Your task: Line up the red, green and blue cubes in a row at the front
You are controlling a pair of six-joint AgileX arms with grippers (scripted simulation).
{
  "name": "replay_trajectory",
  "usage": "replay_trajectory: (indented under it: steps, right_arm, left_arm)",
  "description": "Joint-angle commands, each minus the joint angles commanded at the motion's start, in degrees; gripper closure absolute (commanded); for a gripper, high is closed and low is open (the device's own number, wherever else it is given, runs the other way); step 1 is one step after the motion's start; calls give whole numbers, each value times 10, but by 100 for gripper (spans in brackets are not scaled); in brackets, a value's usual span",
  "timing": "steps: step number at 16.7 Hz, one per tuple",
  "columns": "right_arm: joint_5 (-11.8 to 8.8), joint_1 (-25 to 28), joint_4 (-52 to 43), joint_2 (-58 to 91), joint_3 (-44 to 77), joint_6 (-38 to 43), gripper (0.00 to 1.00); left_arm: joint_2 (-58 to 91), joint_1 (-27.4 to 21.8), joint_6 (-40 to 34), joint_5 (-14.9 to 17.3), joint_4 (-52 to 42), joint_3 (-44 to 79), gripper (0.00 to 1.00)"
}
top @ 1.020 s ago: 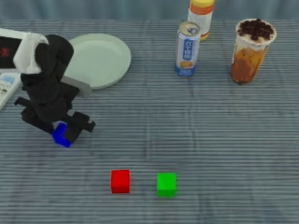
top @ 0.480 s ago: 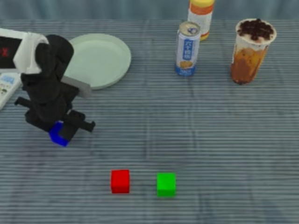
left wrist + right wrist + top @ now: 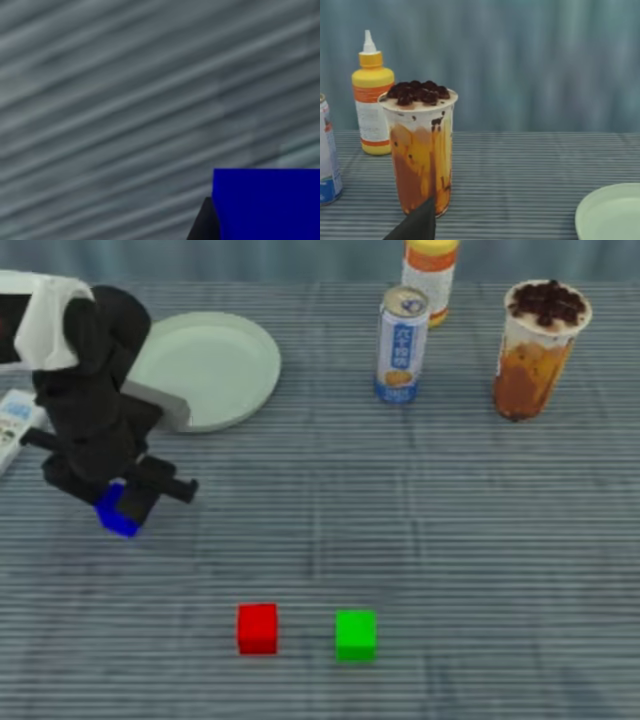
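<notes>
Over the table's left side, top view: my left gripper (image 3: 122, 502) is clamped on the blue cube (image 3: 117, 515), held in front of the pale green plate (image 3: 215, 365). Red cube (image 3: 257, 627) and green cube (image 3: 355, 634) sit near the front edge, side by side with a gap, well apart from the blue one. At the back stand a drink can (image 3: 401, 344) with blue lettering I cannot read, a yellow squeeze bottle (image 3: 430, 275) and a dessert cup (image 3: 537, 348). My right arm is out of this view.

Left wrist view: blue cube (image 3: 267, 204) against a dark fingertip (image 3: 205, 223), striped tablecloth (image 3: 125, 100) beyond.

Right wrist view: dessert cup (image 3: 421, 150), squeeze bottle (image 3: 371, 95) with an unreadable label, can edge (image 3: 327, 155), plate rim (image 3: 610, 210). One dark fingertip (image 3: 417, 225) shows; I cannot tell how that pincer stands.
</notes>
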Motion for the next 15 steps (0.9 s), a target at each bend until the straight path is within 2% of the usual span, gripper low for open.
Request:
replay_trajectory:
  steps: [4, 10, 12, 15]
  right_arm:
    - [0, 0, 0, 0, 0, 0, 0]
    - [0, 0, 0, 0, 0, 0, 0]
    - [0, 0, 0, 0, 0, 0, 0]
    - [0, 0, 0, 0, 0, 0, 0]
  left_arm:
    - [-33, 5, -1, -1, -73, 41, 100]
    - [-30, -4, -7, -1, -79, 49, 100]
    - [-16, -29, -38, -2, -89, 72, 100]
    - [19, -93, -129, -3, -115, 129, 100]
